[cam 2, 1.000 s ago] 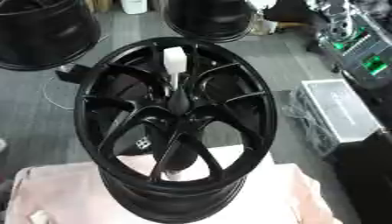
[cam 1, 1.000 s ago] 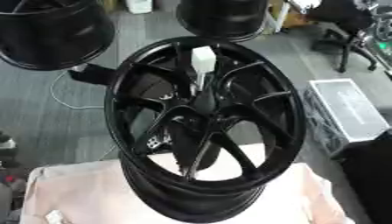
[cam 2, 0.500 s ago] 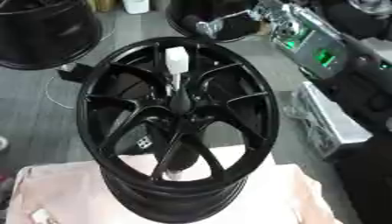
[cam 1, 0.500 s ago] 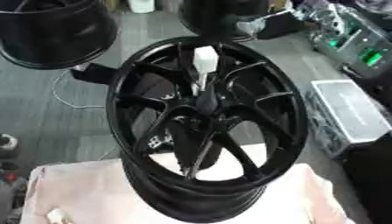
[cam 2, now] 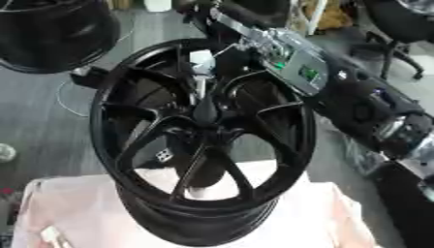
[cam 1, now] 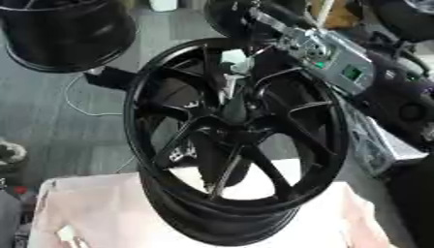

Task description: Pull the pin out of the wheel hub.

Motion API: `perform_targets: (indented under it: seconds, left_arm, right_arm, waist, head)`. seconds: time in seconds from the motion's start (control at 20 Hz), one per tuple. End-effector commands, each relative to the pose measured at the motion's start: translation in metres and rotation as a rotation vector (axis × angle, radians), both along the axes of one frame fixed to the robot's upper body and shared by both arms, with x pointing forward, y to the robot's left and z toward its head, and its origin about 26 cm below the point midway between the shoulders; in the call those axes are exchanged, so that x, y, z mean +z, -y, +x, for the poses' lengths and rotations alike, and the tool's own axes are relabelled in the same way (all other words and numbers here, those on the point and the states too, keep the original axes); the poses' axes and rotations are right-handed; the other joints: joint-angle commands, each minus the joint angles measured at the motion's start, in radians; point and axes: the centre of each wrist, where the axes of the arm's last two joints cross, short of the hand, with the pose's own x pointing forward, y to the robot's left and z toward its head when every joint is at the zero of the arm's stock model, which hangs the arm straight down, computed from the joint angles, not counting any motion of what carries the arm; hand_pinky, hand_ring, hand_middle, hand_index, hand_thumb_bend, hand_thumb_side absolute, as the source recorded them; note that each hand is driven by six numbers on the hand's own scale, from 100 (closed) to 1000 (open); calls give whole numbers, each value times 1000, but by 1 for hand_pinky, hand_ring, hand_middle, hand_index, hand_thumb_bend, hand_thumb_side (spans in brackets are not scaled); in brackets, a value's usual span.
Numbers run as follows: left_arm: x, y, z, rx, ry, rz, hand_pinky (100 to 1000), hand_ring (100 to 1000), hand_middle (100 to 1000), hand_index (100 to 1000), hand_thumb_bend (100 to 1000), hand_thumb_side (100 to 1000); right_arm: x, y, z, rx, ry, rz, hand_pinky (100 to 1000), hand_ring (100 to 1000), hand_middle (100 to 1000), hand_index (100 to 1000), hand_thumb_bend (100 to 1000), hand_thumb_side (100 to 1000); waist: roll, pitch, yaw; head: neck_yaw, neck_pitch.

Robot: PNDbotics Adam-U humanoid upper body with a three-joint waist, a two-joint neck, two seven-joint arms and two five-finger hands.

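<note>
A black multi-spoke wheel [cam 1: 140,131] lies face up on the cloth-covered table [cam 1: 93,208]. The pin [cam 1: 230,65], a thin shaft with a white head, sticks out of the hub [cam 1: 233,114] and leans up toward the top of the rim. My right arm, with its silver wrist [cam 1: 318,51] and a green light, comes in from the upper right across the wheel. My right hand [cam 1: 258,22] is dark against the rim, just above and behind the pin's white head. Contact with the pin cannot be made out. My left hand does not show.
Another black wheel [cam 1: 59,34] stands on the floor at the upper left, with a white cable [cam 1: 72,97] beside it. A grey case [cam 1: 377,145] sits to the right of the table. An office chair [cam 2: 398,34] is at the back right.
My right arm has swung in from the upper right and now lies across the wheel's top, with its hand near the pin's head. The pin still sits in the hub.
</note>
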Motion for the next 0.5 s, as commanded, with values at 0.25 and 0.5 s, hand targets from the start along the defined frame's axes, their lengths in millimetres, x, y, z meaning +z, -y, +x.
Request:
perform_targets:
  seconds: [0.25, 0.5]
  left_arm:
    - [9, 0, 3, -14, 26, 20, 494, 563, 636, 685, 319, 969]
    - [9, 1, 3, -18, 28, 21, 495, 563, 635, 685, 319, 969]
  right_arm:
    - [2, 25, 17, -2, -27, -95, 432, 414, 779, 917, 507, 251]
    - [7, 37, 23, -21, -80, -102, 431, 413, 779, 917, 511, 255]
  waist:
    - [5, -5, 5]
    - [5, -2, 11]
  head:
    - [10, -1]
    - [15, -1]
